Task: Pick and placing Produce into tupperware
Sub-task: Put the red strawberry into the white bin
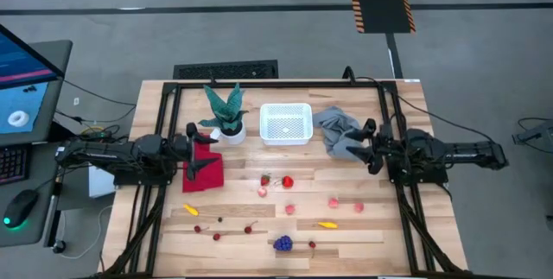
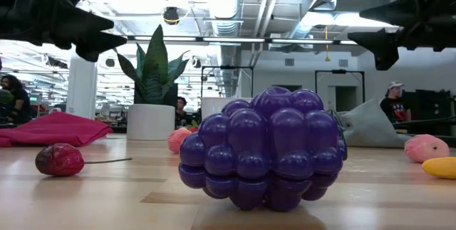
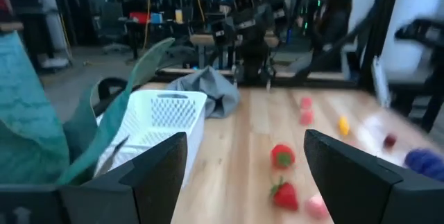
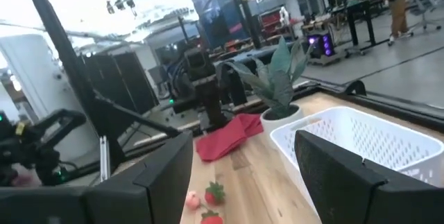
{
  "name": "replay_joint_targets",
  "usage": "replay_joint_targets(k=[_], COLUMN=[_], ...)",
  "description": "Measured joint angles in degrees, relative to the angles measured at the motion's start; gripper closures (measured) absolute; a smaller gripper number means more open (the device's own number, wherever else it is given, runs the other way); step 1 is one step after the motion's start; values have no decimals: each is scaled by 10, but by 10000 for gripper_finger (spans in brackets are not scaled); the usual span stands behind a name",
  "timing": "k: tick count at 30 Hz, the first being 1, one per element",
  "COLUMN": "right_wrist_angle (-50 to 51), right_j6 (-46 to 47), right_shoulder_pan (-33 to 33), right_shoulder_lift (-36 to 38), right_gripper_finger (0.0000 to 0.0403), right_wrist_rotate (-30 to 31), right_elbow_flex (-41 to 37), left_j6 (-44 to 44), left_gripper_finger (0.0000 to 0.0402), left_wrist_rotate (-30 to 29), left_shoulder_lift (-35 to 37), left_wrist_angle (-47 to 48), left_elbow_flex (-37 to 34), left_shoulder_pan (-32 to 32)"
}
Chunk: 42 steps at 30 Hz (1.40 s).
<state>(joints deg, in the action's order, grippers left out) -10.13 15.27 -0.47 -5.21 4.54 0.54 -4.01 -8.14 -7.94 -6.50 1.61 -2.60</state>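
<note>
Wooden table (image 1: 389, 236) carries both arms stretched inward, level. Left gripper (image 1: 200, 151), fingers spread and empty, hangs above a red cloth (image 1: 207, 171); right gripper (image 1: 363, 145), likewise spread, above grey cloth (image 1: 335, 125). Bin (image 1: 286, 124) sits between them, produce (image 1: 282, 243) nearer the front.

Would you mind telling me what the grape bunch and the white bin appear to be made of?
The grape bunch looks like glossy moulded plastic or rubber: each lobe shows bright highlights. The white bin seems thin rigid plastic, judging by its perforated, mesh-like walls and floor.
</note>
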Motion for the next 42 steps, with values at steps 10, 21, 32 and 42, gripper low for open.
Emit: replay_joint_targets(k=[10,21,32,42], right_wrist_angle=[60,83,79,51], right_j6=[-38,8,-22,-68], right_shoulder_pan=[9,35,65,63], right_shoulder_lift=[0,0,0,0], right_gripper_finger=[127,127,127,127], right_wrist_rotate=[10,-22,-44,-42], right_elbow_flex=[0,0,0,1], left_j6=[-8,-58,-129,-182], left_gripper_finger=[120,120,120,120], left_wrist_rotate=[-13,-3,-8,-9], left_shoulder_lift=[0,-1,-1,-1], left_wrist_angle=[-29,-66,-67,-119], left_elbow_flex=[-2,-10,-11,-11], left_shoulder_pan=[0,0,0,-1])
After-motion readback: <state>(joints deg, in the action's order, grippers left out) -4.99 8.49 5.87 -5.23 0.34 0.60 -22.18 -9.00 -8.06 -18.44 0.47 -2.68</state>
